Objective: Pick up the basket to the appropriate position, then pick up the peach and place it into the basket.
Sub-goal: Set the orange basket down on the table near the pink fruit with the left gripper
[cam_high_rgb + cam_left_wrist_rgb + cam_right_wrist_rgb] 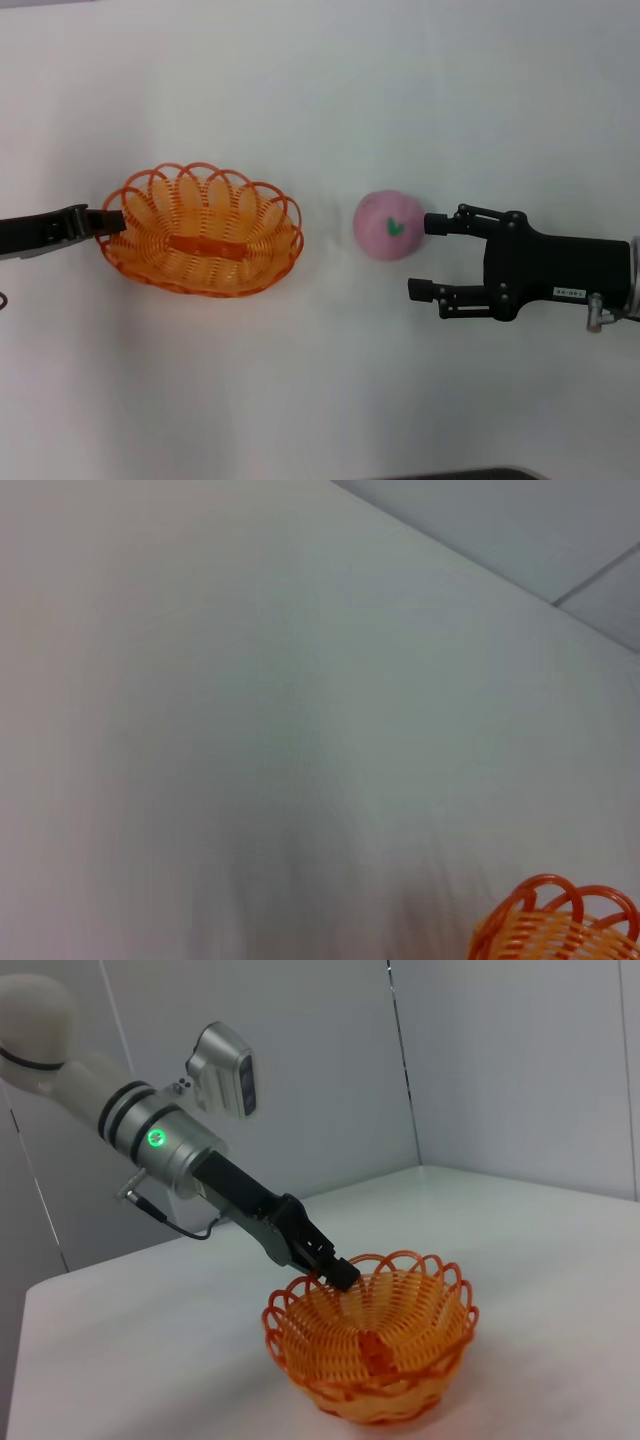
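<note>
While the left gripper [112,222] pinches the basket [200,243] rim, the right gripper's [427,256] open jaws are just beside the peach [386,225].

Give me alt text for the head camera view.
An orange basket sits on a white table, the left gripper at its rim. To its right, the open right gripper reaches toward a pink peach.

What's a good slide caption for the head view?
Left gripper grips the basket rim; open right gripper nears the peach.

A white table [320,400] meets what seem grey walls [500,1060].
</note>
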You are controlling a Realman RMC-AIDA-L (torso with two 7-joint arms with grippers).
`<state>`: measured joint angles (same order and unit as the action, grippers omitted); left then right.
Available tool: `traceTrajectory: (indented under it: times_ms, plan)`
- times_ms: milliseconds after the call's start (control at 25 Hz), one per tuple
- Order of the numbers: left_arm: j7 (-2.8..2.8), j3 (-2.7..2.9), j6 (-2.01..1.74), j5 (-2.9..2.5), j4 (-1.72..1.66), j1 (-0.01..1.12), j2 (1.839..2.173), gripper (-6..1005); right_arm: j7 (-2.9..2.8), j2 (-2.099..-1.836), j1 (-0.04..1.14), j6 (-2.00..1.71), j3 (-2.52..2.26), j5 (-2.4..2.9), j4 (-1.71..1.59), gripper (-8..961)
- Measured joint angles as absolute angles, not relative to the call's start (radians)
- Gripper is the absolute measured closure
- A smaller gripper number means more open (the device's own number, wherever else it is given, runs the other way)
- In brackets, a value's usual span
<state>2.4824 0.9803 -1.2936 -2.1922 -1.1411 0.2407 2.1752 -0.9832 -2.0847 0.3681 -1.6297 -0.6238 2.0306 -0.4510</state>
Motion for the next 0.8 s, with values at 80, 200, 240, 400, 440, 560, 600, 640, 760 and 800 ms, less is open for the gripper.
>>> traceTrajectory:
  times_ms: [80, 200, 240, 400, 440, 560, 600, 640, 760, 800]
  plan:
    - [2.496, 0.988, -1.298, -2.192, -1.157, 0.234, 2.175, 946, -0.983, -2.085, 0.369, -1.630, -0.625, 2.031, -0.451, 61]
    - [2.515, 1.008, -1.310, -2.192, -1.181, 0.224, 2.175, 947, -0.983, -2.085, 0.370, -1.630, -0.624, 2.031, -0.451, 61]
    - [2.519, 1.015, -1.314, -2.192, -1.186, 0.223, 2.175, 948, -0.983, -2.085, 0.370, -1.630, -0.624, 2.031, -0.451, 61]
    - [2.533, 1.045, -1.317, -2.188, -1.189, 0.217, 2.175, 950, -0.983, -2.085, 0.370, -1.631, -0.624, 2.031, -0.451, 62]
    - [2.534, 1.048, -1.315, -2.182, -1.190, 0.215, 2.175, 950, -0.983, -2.085, 0.369, -1.631, -0.623, 2.031, -0.451, 62]
    - [2.535, 1.047, -1.306, -2.148, -1.198, 0.195, 2.175, 950, -0.984, -2.085, 0.364, -1.631, -0.623, 2.031, -0.451, 62]
    - [2.535, 1.047, -1.306, -2.148, -1.198, 0.195, 2.175, 950, -0.984, -2.085, 0.363, -1.631, -0.622, 2.031, -0.451, 62]
    - [2.535, 1.048, -1.293, -2.126, -1.204, 0.178, 2.175, 950, -0.984, -2.085, 0.361, -1.631, -0.622, 2.031, -0.451, 62]
    - [2.535, 1.049, -1.285, -2.123, -1.200, 0.172, 2.175, 950, -0.984, -2.085, 0.360, -1.631, -0.621, 2.030, -0.451, 62]
    - [2.536, 1.055, -1.284, -2.119, -1.197, 0.167, 2.175, 950, -0.984, -2.085, 0.360, -1.631, -0.621, 2.030, -0.451, 62]
